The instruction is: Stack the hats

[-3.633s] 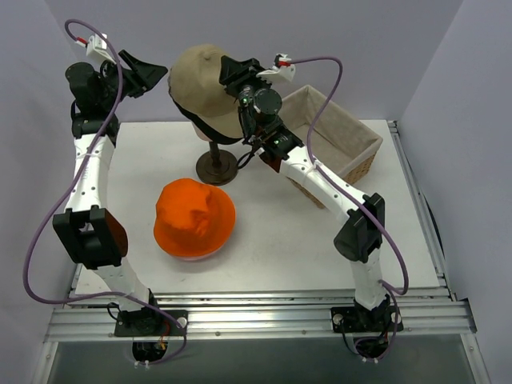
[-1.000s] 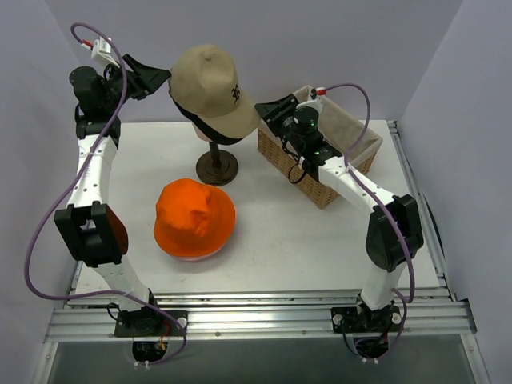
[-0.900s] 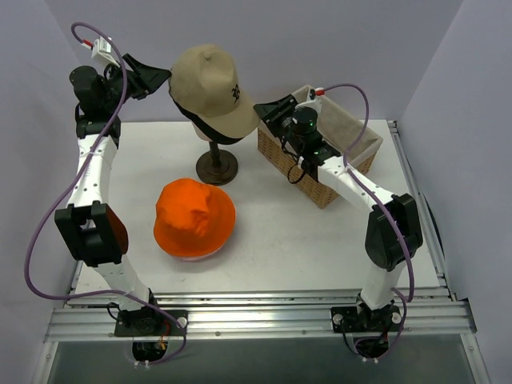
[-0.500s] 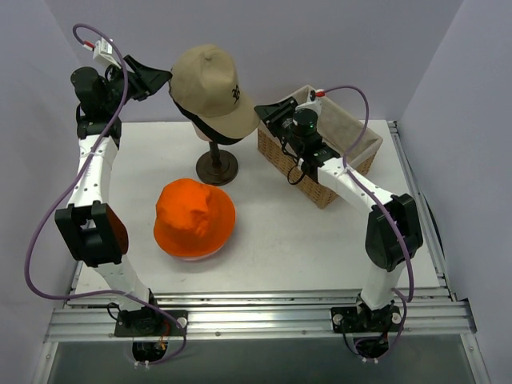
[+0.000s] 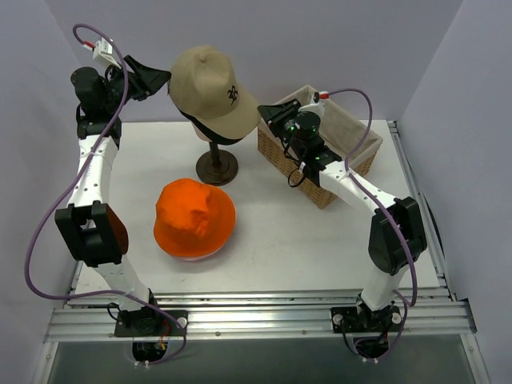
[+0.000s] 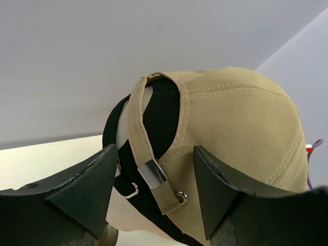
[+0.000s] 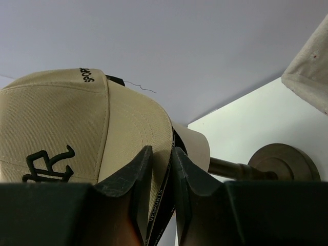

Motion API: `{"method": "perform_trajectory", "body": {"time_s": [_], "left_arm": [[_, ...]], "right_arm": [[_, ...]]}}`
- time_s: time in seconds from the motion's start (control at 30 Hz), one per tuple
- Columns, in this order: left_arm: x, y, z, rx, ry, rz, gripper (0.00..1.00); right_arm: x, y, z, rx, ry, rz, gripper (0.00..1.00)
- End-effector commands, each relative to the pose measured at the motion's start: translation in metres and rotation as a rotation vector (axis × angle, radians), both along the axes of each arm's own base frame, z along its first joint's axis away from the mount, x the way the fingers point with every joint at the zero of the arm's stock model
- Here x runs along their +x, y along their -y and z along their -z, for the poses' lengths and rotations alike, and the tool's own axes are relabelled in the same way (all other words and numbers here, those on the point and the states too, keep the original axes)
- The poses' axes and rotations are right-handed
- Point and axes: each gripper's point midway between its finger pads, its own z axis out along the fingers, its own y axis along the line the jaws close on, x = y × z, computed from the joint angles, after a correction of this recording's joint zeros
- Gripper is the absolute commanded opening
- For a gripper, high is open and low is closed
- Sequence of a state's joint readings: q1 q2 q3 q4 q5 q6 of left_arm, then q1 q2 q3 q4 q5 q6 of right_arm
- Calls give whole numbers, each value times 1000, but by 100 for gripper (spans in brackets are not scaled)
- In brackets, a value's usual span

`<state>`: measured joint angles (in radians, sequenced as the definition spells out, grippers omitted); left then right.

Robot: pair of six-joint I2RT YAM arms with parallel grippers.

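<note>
1. the tan baseball cap (image 5: 210, 86) sits over the black cap (image 6: 163, 115) on a mannequin head, whose stand (image 5: 218, 166) is at the far middle of the table. the head holds the two crowns nested and raised, so they read as one pile.
2. the orange bucket hat (image 5: 194, 216) lies flat on the table, near of the stand. a pale pink sliver (image 5: 194, 257) shows under its near edge, which suggests the pink bucket hat is beneath it as a second pile.
3. the left gripper (image 5: 152, 76) hangs high at the far left, just beside the back of the caps. its jaws are spread wide and hold nothing. its camera faces the tan cap's rear strap and buckle (image 6: 154, 173), a pose that would suit pinching the strap.
4. the right gripper (image 5: 276, 112) hovers right of the caps, above the left corner of the wicker basket (image 5: 352, 160). its fingers are drawn almost together with the edge of the brim between them.
5. if one pile is wanted, joining the two piles seems to be what is left.
</note>
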<state>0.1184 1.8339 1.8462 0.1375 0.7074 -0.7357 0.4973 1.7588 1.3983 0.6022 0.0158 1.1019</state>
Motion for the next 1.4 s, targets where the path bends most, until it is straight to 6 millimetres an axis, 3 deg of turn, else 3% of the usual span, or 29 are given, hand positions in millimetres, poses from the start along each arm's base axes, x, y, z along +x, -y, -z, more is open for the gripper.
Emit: {"method": "perform_trajectory", "body": {"time_s": [0.0, 0.6, 1.03, 1.37], "left_arm": [[-1, 0, -10, 18, 47, -8, 69], [8, -10, 8, 52, -1, -68, 69], [22, -22, 19, 72, -32, -113, 69], [35, -12, 29, 70, -40, -89, 69]], "right_arm": [[-19, 2, -53, 48, 122, 1, 18], [-36, -16, -59, 51, 137, -18, 17], [-36, -14, -47, 44, 116, 0, 0], [-35, -16, -39, 41, 108, -6, 0]]}}
